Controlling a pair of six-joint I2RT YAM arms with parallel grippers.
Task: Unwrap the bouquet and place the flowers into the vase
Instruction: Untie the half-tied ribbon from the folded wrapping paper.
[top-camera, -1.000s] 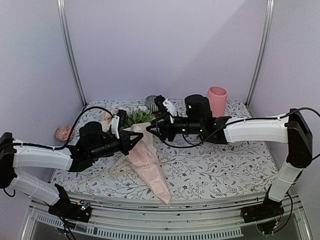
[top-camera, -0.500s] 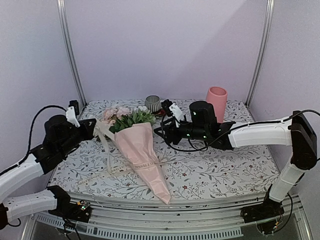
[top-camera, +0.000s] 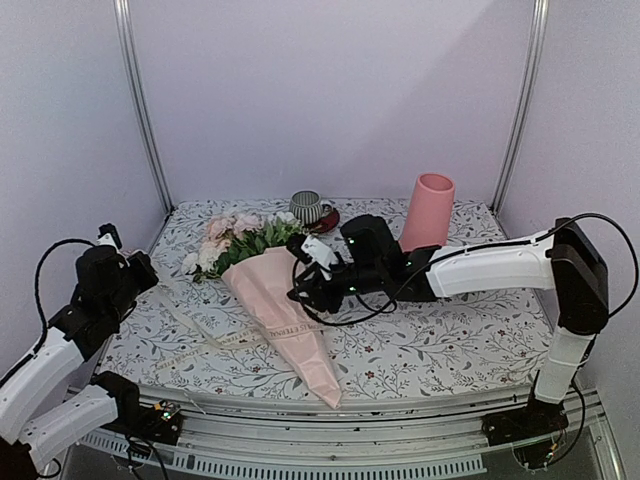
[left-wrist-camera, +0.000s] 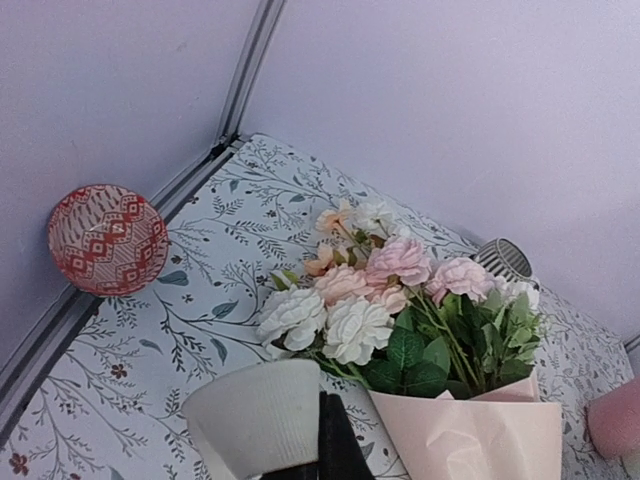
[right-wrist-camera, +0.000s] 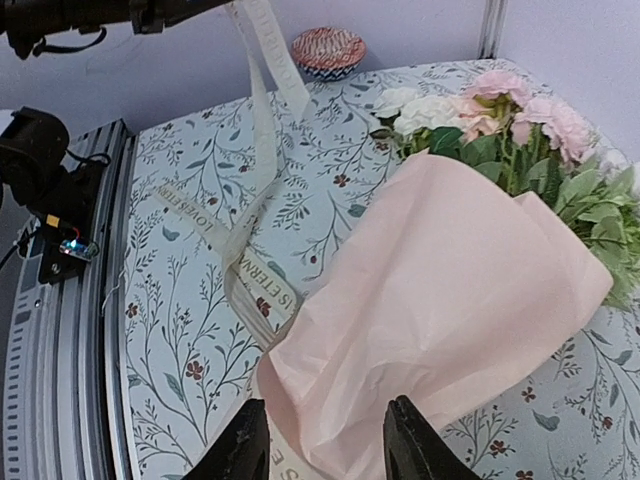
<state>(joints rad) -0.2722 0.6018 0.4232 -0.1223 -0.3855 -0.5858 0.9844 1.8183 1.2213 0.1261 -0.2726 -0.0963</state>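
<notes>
Bouquet: we see the bundle of pink, white and peach blooms in pale pink paper lying flat on the floral-print table cover. Its blooms point to the far left and the tip of its cone reaches the near edge.
Flowers: the green-stemmed roses and leafy heads sit inside the wrap, fanned out of its open mouth. We count none in the vase.
Vase: the tall matte pink cylinder stands at the far right of the table, behind the right arm and well apart from the bouquet.
Ribbon: the cream printed ribbon lies partly on the cloth beside the cone. In the right wrist view we see a strand of it rising steeply towards the left arm.
Left gripper: it sits off the left side of the table with its jaws fully closed. From the lifted strand and the cream band beside its fingers, we take it to be pinching the ribbon.
Right gripper: it hangs over the right edge of the paper cone with its jaws partway apart. We cannot tell whether the fingers touch the paper.
Other things: a grey striped mug on a red saucer stands at the far edge, and a red patterned bowl sits by the left wall.
</notes>
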